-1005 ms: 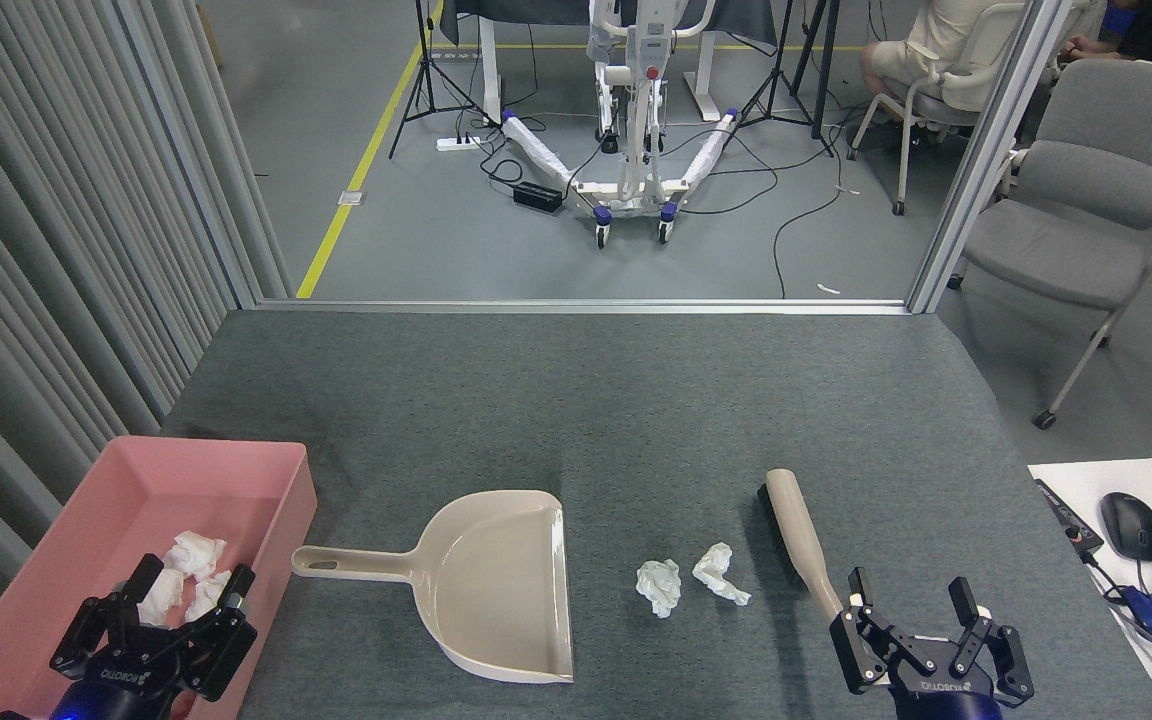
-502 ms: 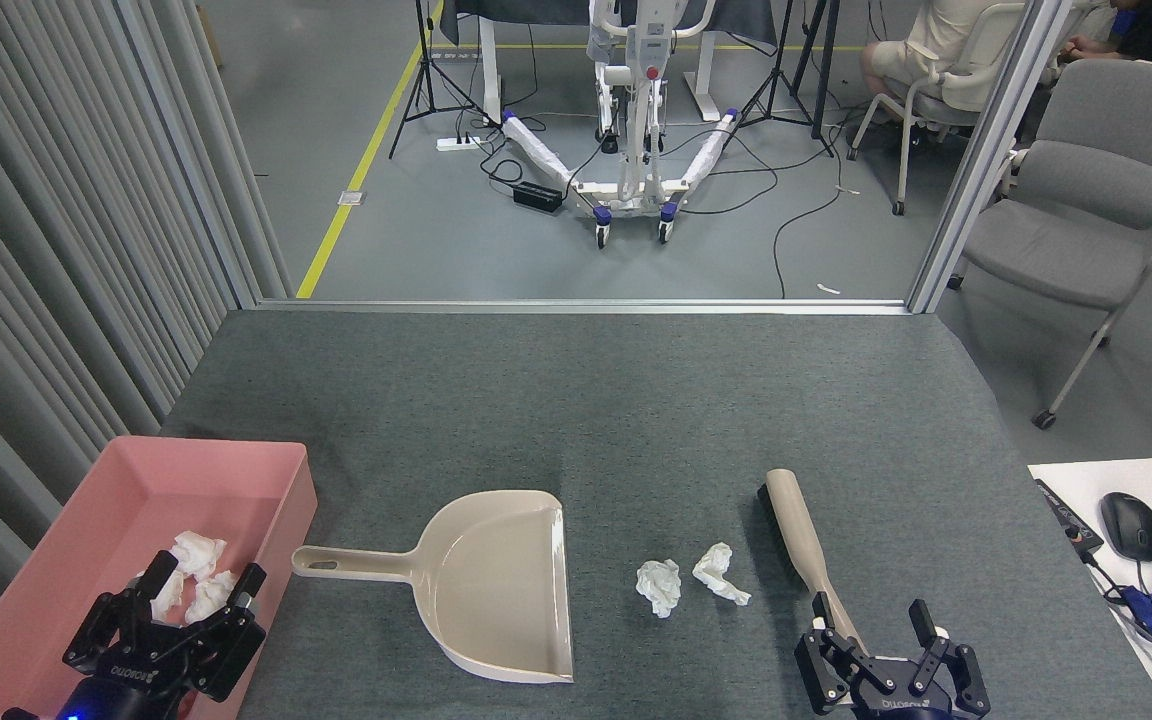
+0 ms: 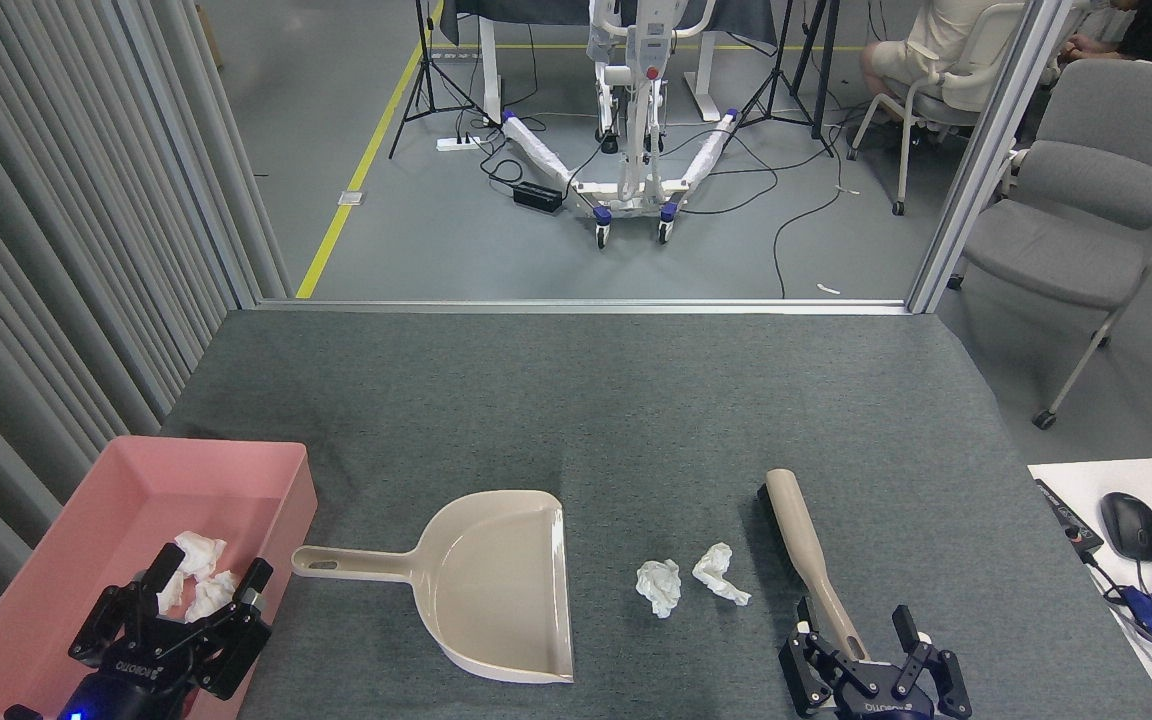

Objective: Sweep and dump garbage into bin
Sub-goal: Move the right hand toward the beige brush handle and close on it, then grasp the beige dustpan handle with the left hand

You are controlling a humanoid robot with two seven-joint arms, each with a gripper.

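A grey felt-covered counter (image 3: 636,400) runs out ahead of me toward an open floor with cables, tripods and a grey chair. On it, between the tools, lie two small crumpled wads of white tissue paper (image 3: 659,586) (image 3: 719,574), close together but not touching.

To their left sits the beige plastic dustpan with its long handle (image 3: 496,585), mouth turned right toward the wads, handle pointing left at the shallow pink plastic bin (image 3: 236,480). The bin stands at the counter's left edge and already holds a few white wads (image 3: 198,575).

To the right of the wads lies the beige-handled brush with dark bristles (image 3: 804,545). Its long axis runs from the bristle end, farther from me, down to the handle end, which lies below the fingers of my right hand (image 3: 871,670). Those fingers stand apart, well above the handle, not yet closed on it. So the right hand is the nearer one, and I judge the grip must come on that near end.

My left hand (image 3: 191,620) hovers over the bin's near right corner, fingers spread, holding nothing, just left of the dustpan handle.
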